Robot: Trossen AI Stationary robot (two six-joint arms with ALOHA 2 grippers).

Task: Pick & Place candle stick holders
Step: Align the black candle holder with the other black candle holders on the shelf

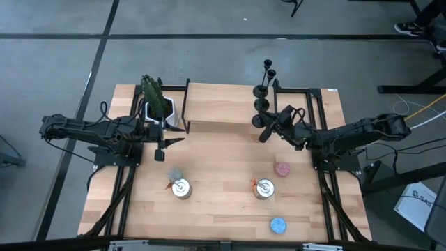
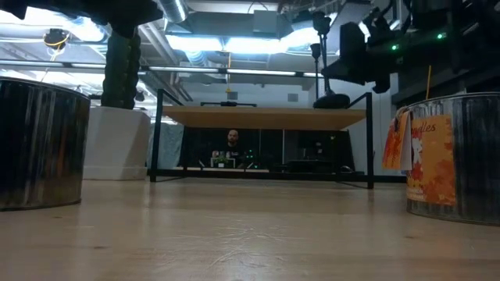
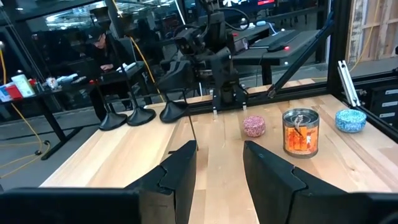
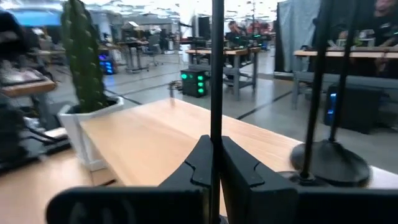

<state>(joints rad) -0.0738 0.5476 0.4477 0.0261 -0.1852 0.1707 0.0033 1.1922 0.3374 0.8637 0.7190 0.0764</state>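
I count 3 matte-black candle stick holders (image 1: 265, 87) in a row along the raised wooden shelf's right end, each a round flat base with a thin upright stem and small cup. My right gripper (image 1: 264, 132) is clamped on the stem of 1 holder (image 4: 216, 74), which stands vertical between my fingers; the next holder (image 4: 329, 163) stands just beside it.

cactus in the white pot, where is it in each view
High: cactus at the raised shelf's left end, beside the left pincer.
Low: upper left, dark column on its white pot.
Left wrist: not in it.
Right wrist: left side.
Shared landmark: the raised wooden shelf.
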